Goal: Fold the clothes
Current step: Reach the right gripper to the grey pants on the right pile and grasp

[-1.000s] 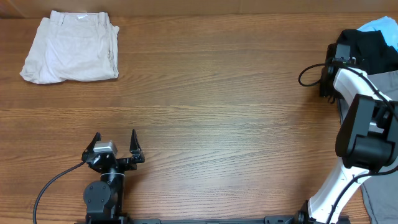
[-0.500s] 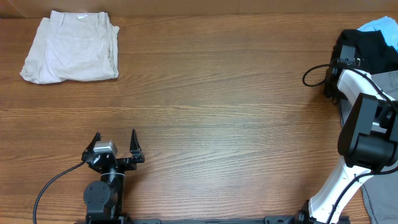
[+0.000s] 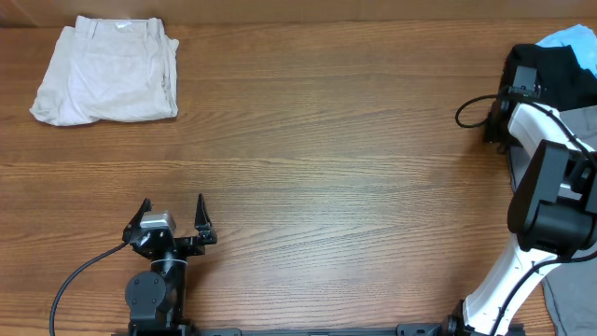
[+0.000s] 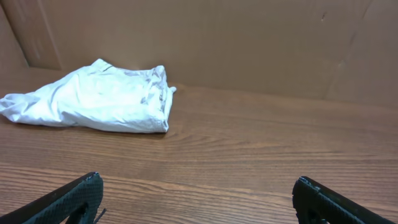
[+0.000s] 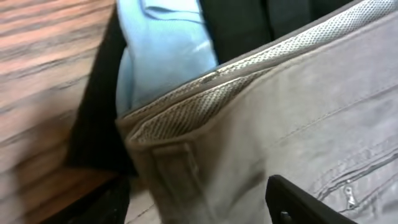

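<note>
Left gripper (image 3: 173, 203) wide open, empty; right gripper (image 5: 199, 196) spread over grey garment (image 5: 311, 112), nothing gripped; white shorts (image 3: 107, 70) folded, well apart.

Table (image 3: 317, 159): brown wood-grain top. From above I see the grain run left to right across the frame, in darker and lighter bands.
Table, my left wrist view: the top (image 4: 249, 143) stretches away from me to the wall, with a soft sheen on it.
Table, my right wrist view: a blurred patch of grain (image 5: 43, 37) in the upper left corner.
Wall (image 4: 205, 43): plain brown board, upright along the table's far edge. It has a slanted seam at the left and faint creases at the right.
</note>
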`<state>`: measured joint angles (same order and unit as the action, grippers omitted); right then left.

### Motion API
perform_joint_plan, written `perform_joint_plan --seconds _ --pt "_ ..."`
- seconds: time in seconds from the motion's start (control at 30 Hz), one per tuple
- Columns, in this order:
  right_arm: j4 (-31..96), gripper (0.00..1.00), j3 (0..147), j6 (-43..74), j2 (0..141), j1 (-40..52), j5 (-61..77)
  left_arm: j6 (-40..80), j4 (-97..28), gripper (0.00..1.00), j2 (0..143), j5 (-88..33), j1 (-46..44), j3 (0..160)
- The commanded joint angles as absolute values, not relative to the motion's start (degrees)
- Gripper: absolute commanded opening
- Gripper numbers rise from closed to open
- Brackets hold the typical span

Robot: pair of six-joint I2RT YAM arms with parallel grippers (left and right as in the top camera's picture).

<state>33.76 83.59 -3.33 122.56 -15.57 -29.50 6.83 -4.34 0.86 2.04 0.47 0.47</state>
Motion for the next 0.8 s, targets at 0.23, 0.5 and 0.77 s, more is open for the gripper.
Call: perform_joint_plan --seconds 0.23,0.5,0.77 --pt "33.4 0.54 83.8 -3.3 123.6 -15.7 -27.3 5.5 -4.2 1.00 0.4 2.8 0.7 0.3" --pt "32.1 0.38 82.7 -3.5 123.7 -15.8 -28.4 5.5 -4.2 1.00 0.4 2.8 0.7 0.3" --pt "32.9 0.04 84.0 -2.3 123.6 -15.8 -31.0 5.5 -4.2 1.00 0.4 2.8 0.7 0.3"
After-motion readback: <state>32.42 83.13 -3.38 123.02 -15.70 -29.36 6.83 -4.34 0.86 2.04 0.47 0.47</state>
